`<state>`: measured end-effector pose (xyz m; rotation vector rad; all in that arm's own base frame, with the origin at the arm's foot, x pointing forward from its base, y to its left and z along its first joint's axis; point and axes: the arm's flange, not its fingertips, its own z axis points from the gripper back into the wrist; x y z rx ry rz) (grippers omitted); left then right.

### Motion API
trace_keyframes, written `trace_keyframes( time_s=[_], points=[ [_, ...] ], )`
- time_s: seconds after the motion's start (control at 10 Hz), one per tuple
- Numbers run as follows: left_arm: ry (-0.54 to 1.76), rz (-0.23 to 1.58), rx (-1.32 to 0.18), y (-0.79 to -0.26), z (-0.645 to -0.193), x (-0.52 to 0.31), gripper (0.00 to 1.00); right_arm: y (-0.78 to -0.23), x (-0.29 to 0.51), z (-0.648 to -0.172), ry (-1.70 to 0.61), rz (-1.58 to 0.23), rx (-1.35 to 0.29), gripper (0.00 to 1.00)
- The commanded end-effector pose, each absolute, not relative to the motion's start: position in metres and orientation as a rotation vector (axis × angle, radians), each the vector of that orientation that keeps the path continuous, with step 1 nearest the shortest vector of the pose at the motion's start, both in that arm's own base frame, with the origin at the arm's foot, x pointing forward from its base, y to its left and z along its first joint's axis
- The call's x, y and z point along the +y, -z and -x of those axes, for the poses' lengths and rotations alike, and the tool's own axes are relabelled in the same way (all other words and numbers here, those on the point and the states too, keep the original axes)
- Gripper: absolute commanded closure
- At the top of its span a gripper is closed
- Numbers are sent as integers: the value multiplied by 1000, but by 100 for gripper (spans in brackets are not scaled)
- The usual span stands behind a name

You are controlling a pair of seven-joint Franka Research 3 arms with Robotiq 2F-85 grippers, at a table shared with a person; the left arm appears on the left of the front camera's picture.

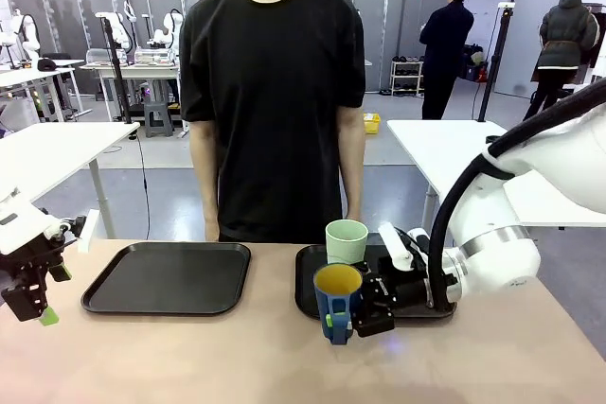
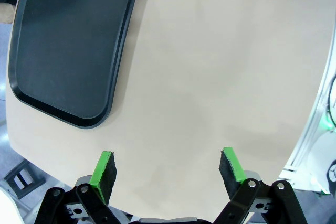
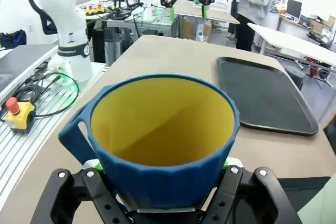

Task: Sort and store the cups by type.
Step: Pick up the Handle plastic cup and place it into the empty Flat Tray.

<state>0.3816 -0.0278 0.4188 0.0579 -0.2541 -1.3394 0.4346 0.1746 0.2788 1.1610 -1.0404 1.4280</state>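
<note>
The mug [image 1: 337, 302] is gripped by the right pincer [image 1: 371, 306] above the desk [image 1: 237, 357], unsorted. The tumbler [image 1: 347, 240] stands on the right tray [image 1: 308, 295]. The left pincer [image 2: 167, 174] is wide open, empty.

The dark blue mug [image 3: 163, 145] is showing a matt, plastic-looking skin, faceted outside and smooth yellow within. The pale green tumbler [image 1: 347, 240] is looking like smooth matt plastic. Both black trays [image 1: 169, 277] [image 1: 308, 290] are reading as semi-matt plastic. The tabletop [image 2: 210, 77] is appearing smooth, matt beige laminate.
</note>
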Motion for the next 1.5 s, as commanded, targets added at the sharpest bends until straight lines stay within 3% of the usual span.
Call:
trace_keyframes(
  time_s=[0.0, 0.7, 0.8, 1.4],
  points=[
    [1330, -81, -246, -420, -382, -28, 0, -287, 182, -429, -1373, -1137, -1023, 46],
    [1330, -81, -246, -420, -382, -28, 0, -279, 175, -435, -1428, -1161, -1040, 46],
    [1330, -81, -246, -420, -382, -28, 0, -279, 175, -434, -1413, -1156, -1026, 26],
    [1330, -81, -246, -420, -382, -28, 0, -273, 261, -429, -1314, -1105, -1108, 26]
  ],
)
